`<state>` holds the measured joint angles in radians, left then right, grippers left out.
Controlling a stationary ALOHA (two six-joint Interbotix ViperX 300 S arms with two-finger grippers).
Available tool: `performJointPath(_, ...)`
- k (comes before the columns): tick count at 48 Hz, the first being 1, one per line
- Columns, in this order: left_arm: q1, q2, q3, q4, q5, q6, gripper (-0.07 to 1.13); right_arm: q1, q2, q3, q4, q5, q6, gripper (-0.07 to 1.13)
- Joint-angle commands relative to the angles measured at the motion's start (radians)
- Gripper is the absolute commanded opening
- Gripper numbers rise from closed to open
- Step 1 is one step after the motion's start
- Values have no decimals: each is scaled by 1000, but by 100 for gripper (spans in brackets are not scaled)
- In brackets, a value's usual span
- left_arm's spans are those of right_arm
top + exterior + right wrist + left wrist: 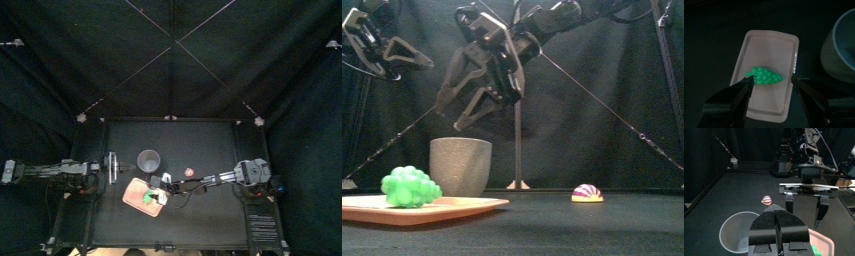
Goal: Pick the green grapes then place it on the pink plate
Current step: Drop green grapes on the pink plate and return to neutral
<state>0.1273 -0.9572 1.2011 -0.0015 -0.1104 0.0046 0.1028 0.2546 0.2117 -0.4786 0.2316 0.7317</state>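
The green grapes [409,187] lie on the pink plate [462,204] at the table's front left. The right wrist view looks straight down on the grapes [764,76], which rest mid-plate [754,47]. My right gripper [469,110] hangs open well above the plate, holding nothing. In its own wrist view the right gripper [774,89] has a jaw on each side of the grapes, apart from them. From above, the right gripper [167,185] is over the plate [134,195]. The left gripper [777,225] is shut and empty, resting at the table's left [107,167].
A tall grey speckled cup [460,165] stands just behind the plate, also in the top view [148,158]. A small striped toy [587,192] lies to the right of it, near the table's middle [189,172].
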Motion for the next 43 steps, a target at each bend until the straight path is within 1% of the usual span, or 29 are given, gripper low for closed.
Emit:
performJointPath(1,2,5,-17,3,-9,2,15,-18,-92,46,-31,-44,2,94)
performJointPath(11,2,5,-6,2,-9,0,15,-55,-186,202,-130,-255,-3,94)
performJointPath(21,0,3,-3,-2,-11,-2,15,-120,-299,357,-146,-423,-6,94)
performJointPath(33,2,3,0,-2,-11,0,15,-181,-414,495,-150,-520,-11,94)
performJointPath(43,11,2,12,-2,-9,0,15,-195,-486,569,-181,-589,-34,94)
